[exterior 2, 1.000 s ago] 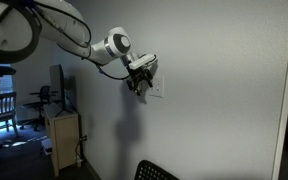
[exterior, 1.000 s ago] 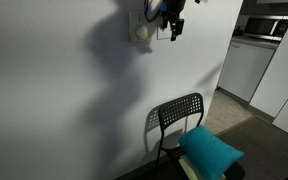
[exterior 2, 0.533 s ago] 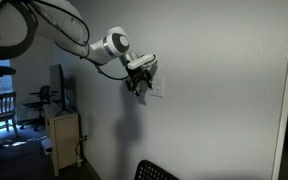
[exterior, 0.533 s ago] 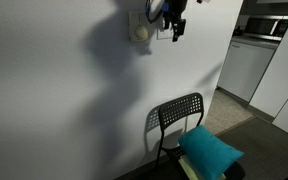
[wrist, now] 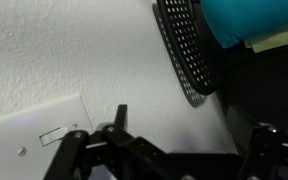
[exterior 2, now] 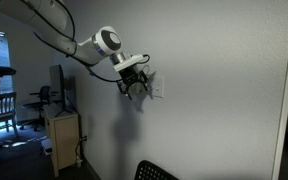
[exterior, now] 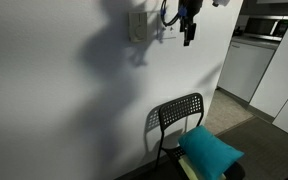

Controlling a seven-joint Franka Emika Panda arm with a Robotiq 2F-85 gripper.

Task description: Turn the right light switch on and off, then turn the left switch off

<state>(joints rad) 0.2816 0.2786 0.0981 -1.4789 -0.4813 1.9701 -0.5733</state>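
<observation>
The square white wall plate [wrist: 34,128] is at the lower left of the wrist view. One small white toggle [wrist: 52,135] shows on it; I cannot tell which of the pair it is, and the other is out of view. In both exterior views the plate [exterior 2: 158,85] [exterior: 167,32] is too small to show its toggles. My gripper [wrist: 189,150] is open and empty. It hangs just off the wall beside the plate [exterior 2: 134,88] [exterior: 188,26] and touches nothing.
A cream plate with a round knob [exterior: 137,26] sits on the wall next to the white plate. Below stands a black mesh chair [exterior: 179,113] with a teal cushion [exterior: 210,150]; both show in the wrist view [wrist: 189,50]. A cabinet [exterior 2: 62,135] stands by the wall.
My gripper has drawn back from the white wall plate and shifted sideways, so the plate is now uncovered.
</observation>
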